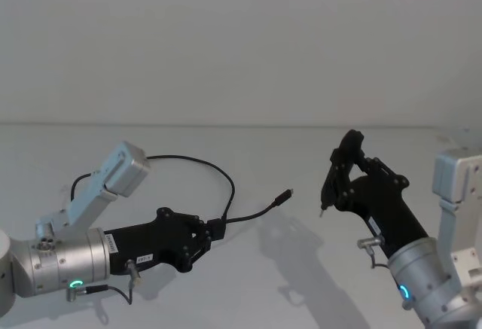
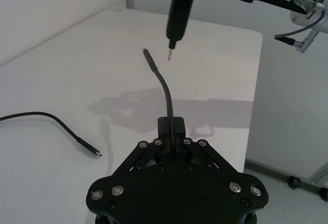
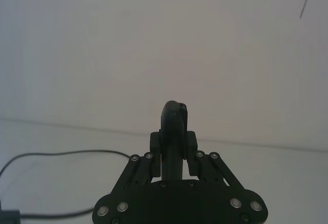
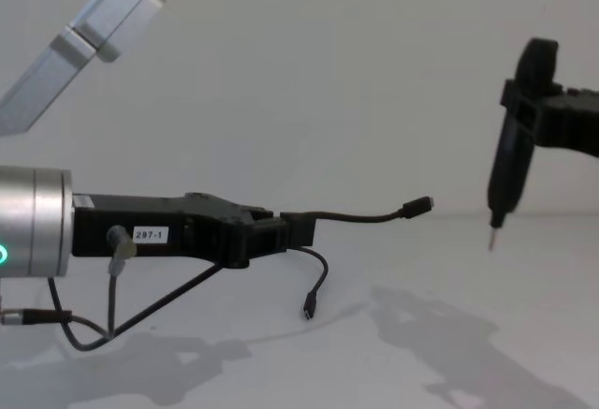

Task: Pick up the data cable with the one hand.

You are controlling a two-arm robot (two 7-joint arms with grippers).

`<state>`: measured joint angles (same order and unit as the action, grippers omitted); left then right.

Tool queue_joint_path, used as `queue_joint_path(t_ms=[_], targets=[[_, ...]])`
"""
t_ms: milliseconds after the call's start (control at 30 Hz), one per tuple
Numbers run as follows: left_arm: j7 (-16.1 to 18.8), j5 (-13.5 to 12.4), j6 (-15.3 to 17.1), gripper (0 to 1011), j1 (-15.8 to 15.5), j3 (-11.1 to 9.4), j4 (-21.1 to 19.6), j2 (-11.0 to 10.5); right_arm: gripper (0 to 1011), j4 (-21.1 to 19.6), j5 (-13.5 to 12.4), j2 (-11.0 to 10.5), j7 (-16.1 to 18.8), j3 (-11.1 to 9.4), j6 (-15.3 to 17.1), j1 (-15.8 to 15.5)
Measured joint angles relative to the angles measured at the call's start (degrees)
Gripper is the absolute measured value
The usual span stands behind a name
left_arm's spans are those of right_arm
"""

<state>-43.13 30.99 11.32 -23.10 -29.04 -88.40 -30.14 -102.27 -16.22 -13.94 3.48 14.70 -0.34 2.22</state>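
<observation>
The left gripper [image 4: 290, 229] is clamping the cable [image 4: 360, 215] a short way behind one plug, above the table [image 4: 449, 353]; that plug is pointing right. The right gripper [image 4: 520, 109] is gripping a pointed tool [image 4: 505, 175].

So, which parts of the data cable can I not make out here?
Left wrist view: fingers of the left gripper cover the stretch of data cable they clamp.
Head view: the cable's far end passes behind the left arm's silver link.
Head view: the free plug's type is too small to tell.
Right wrist view: the right gripper blocks the middle; the cable exits the left edge.
</observation>
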Motion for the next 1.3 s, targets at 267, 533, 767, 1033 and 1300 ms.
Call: queue_joint_path(t_ms=[267, 533, 767, 1033, 1300], targets=[[-0.17, 0.13, 0.07, 47, 0.09, 0.01, -0.20, -0.18, 279, 1.02, 0.38, 2.12, -0.96, 0.55, 0.15, 1.61], [-0.24, 0.23, 0.11, 47, 0.13, 0.01, -0.32, -0.29, 279, 2.03, 0.62, 4.09, -1.92, 0.58, 1.20, 3.14], [-0.28, 0.28, 0.14, 47, 0.16, 0.01, -0.38, -0.33, 279, 2.15, 0.45, 4.96, -2.01, 0.35, 2.50, 3.76], [-0.32, 0.31, 0.14, 47, 0.18, 0.00, -0.44, -0.36, 279, 1.30, -0.35, 5.56, -1.41, 0.04, 4.35, 3.89], [-0.33, 0.31, 0.14, 47, 0.18, 0.00, -0.45, -0.40, 279, 0.08, -1.15, 5.90, -0.54, -0.31, 5.78, 3.59]])
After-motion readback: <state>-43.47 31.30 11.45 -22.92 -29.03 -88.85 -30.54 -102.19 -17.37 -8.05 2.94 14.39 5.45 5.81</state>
